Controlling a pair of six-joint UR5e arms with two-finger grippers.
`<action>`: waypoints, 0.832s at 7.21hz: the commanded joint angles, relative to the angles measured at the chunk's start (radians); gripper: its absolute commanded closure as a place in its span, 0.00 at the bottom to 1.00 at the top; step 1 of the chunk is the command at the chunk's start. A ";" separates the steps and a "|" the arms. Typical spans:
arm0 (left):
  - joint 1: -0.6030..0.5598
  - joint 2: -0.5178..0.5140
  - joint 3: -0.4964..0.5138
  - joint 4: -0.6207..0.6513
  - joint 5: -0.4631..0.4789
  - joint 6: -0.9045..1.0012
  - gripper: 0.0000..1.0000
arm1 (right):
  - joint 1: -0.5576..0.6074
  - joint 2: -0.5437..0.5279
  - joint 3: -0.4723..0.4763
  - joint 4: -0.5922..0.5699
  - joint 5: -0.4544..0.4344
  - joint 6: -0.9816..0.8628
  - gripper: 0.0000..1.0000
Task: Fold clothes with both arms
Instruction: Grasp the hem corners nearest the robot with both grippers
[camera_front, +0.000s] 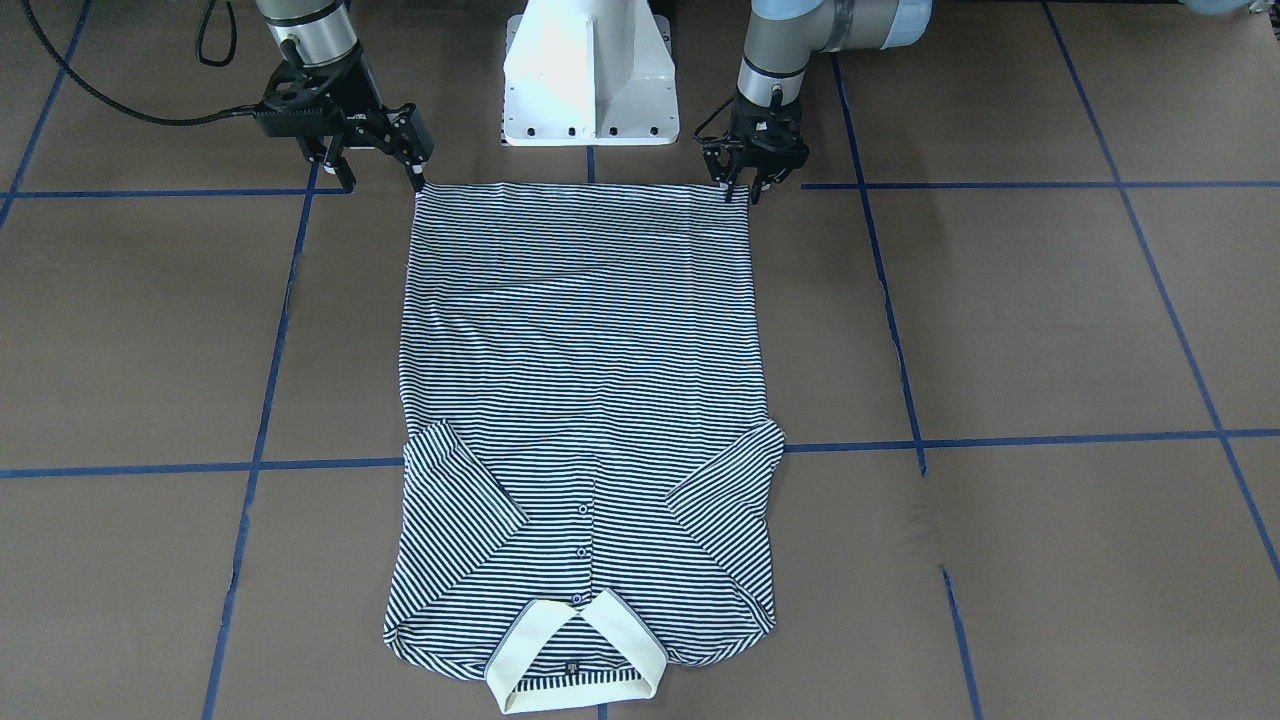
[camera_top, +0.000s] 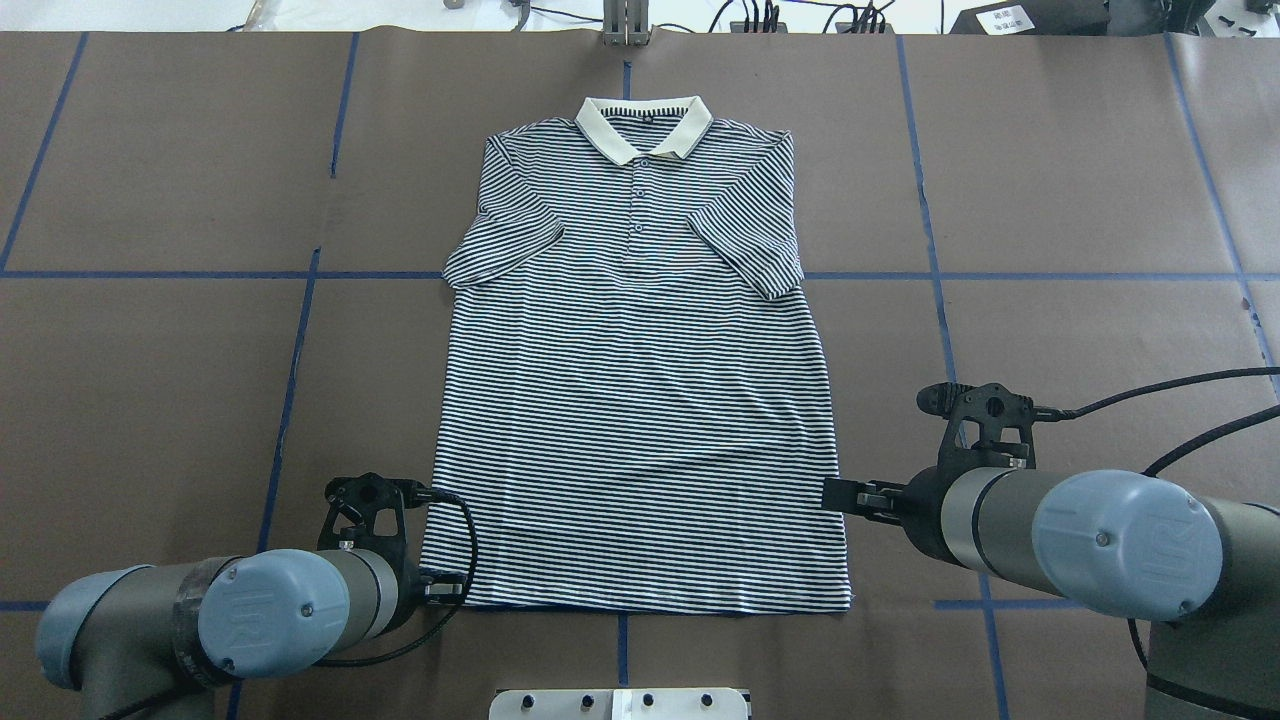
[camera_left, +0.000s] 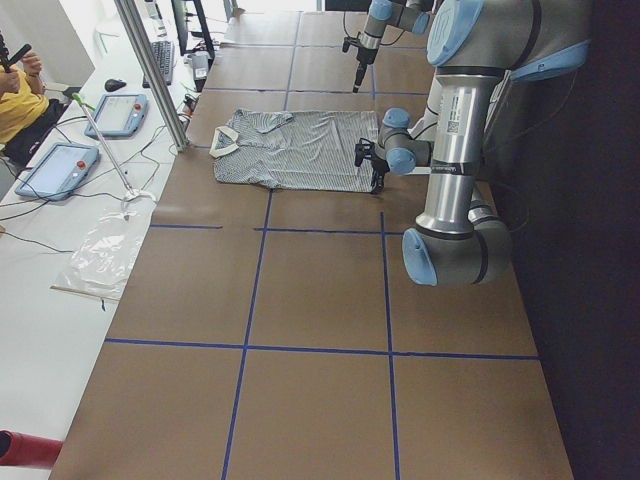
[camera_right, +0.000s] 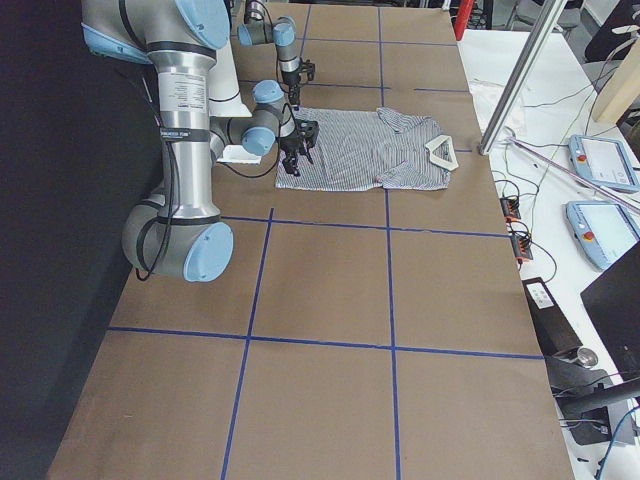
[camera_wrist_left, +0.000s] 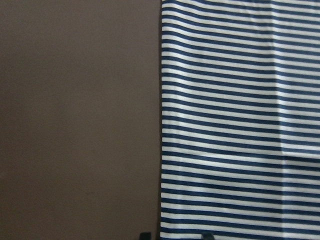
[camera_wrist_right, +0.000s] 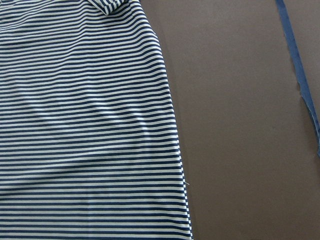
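Two grippers point down at the hem corners of the striped polo shirt (camera_front: 580, 400). The left gripper (camera_front: 740, 188) straddles its corner edge, jaws narrowly apart, gripping nothing. The right gripper (camera_front: 382, 180) gapes wider, empty, hovering well above the shirt near its corner.

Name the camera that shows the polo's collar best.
Exterior front-facing: the collar lies nearest the lens, large and unobstructed. Overhead shows it whole but smaller; side views show it tiny; wrist views show only striped fabric.
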 joint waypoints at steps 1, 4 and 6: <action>0.007 0.000 0.000 0.000 -0.002 -0.002 0.83 | -0.002 -0.001 0.000 0.000 0.000 0.000 0.05; 0.007 -0.002 -0.007 0.000 0.002 -0.001 1.00 | -0.006 -0.001 0.000 0.000 -0.003 0.006 0.08; 0.009 -0.014 -0.007 0.000 0.000 -0.001 1.00 | -0.102 0.024 -0.001 0.000 -0.133 0.134 0.31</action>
